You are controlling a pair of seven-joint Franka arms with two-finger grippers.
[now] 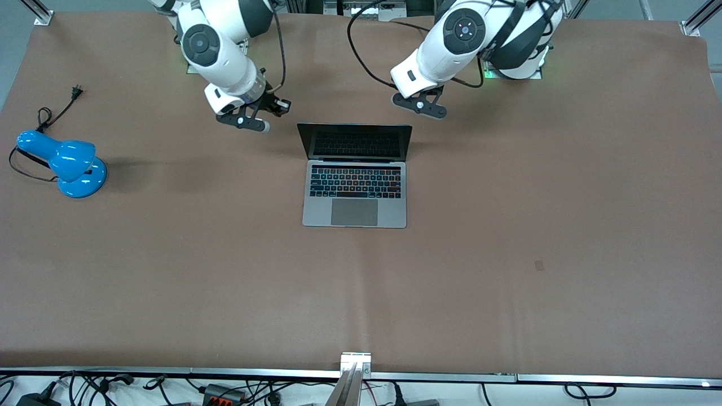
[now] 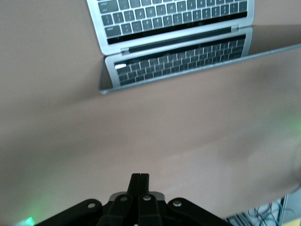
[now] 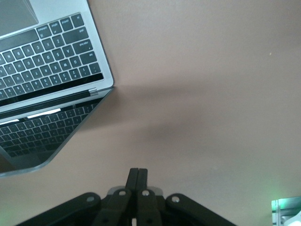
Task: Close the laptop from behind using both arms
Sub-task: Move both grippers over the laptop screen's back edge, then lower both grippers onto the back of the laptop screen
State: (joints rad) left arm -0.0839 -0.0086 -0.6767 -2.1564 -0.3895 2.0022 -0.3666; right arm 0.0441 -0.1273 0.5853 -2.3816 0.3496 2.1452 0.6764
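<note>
The laptop lies open near the middle of the front view, on the brown table. Its base rests flat with the trackpad toward the lower edge of the frame, and its black screen stands tilted up at the upper end, mirroring the keyboard.

The right gripper hangs over bare table in the upper left-centre of the front view, farther up the frame than the laptop's screen and off toward the right arm's end of the table. It is clear of the lid, touching nothing. In the right wrist view the gripper shows at the bottom centre with its two fingers pressed together, holding nothing; the laptop fills the upper left of that frame, its screen corner well apart from the fingertips.

The left gripper hangs over the table in the upper centre-right of the front view, just above the screen's top corner on the left arm's side, near it but not in contact. In the left wrist view the gripper sits at the bottom centre, fingers closed on nothing; the laptop spans the top of that frame, the edge of its screen separated from the fingertips by a band of bare table.

A blue desk lamp stands at the left edge of the front view, its black cord trailing upward from it.
</note>
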